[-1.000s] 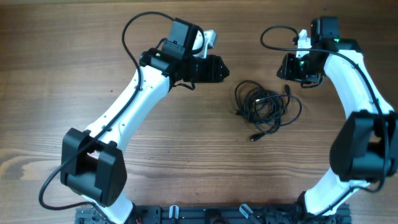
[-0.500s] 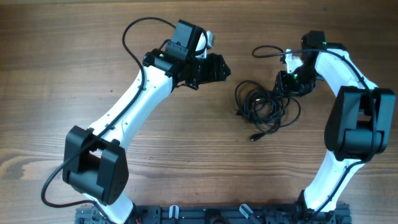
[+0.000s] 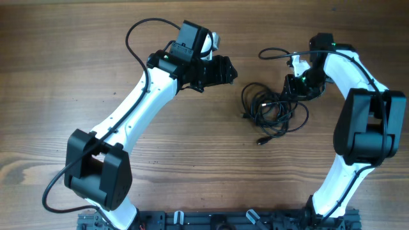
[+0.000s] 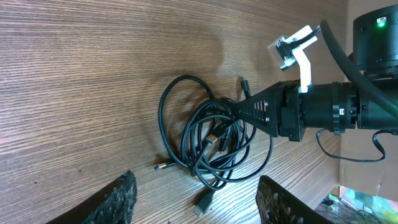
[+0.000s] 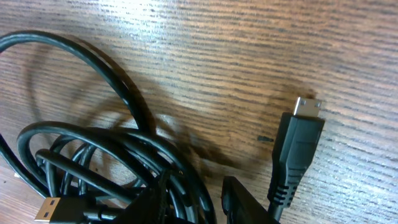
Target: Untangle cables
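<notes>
Whether the right hand [image 3: 289,86] pinches a cord cannot be told: from overhead its fingertips are lost among the cables [image 3: 271,110], and its own view crops them at the bottom edge. The left hand [image 4: 199,202] shows only two cropped finger ends

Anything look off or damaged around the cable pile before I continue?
Nothing stands out. The cables lie in one tangled bundle on the table, with no visible damage to cords or plugs. The right gripper is at the bundle's edge.
</notes>
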`<control>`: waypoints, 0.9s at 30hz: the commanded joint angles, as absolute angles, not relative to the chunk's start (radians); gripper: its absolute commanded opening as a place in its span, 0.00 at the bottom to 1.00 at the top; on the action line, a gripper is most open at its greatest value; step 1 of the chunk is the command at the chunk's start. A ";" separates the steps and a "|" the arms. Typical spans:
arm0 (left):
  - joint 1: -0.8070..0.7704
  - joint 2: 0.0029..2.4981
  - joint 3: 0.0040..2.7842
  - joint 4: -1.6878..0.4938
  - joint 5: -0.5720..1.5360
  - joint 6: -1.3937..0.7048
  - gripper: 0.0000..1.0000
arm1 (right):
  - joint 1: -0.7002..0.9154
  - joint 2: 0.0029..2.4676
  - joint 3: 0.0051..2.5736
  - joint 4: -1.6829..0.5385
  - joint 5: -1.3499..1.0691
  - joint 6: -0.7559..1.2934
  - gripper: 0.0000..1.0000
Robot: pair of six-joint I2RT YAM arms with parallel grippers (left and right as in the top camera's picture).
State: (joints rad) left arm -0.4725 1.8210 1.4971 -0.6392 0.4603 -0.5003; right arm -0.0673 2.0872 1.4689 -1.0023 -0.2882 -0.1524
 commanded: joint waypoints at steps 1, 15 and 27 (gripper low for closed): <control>-0.476 1.833 1.505 -0.643 0.451 -0.506 0.63 | -0.067 2.106 1.466 -1.006 -0.315 -0.164 0.31; -0.476 1.833 1.505 -0.647 0.452 -0.506 0.64 | -0.067 2.106 1.387 -0.930 -0.435 -0.120 0.10; -0.476 1.833 1.505 -0.647 0.451 -0.506 0.64 | -0.067 2.062 1.402 -0.948 -0.447 -0.101 0.04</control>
State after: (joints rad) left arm -0.4725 1.8214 1.4971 -0.6468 0.4603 -0.5003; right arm -0.0681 2.0872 1.4029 -0.9329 -0.4301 -0.1127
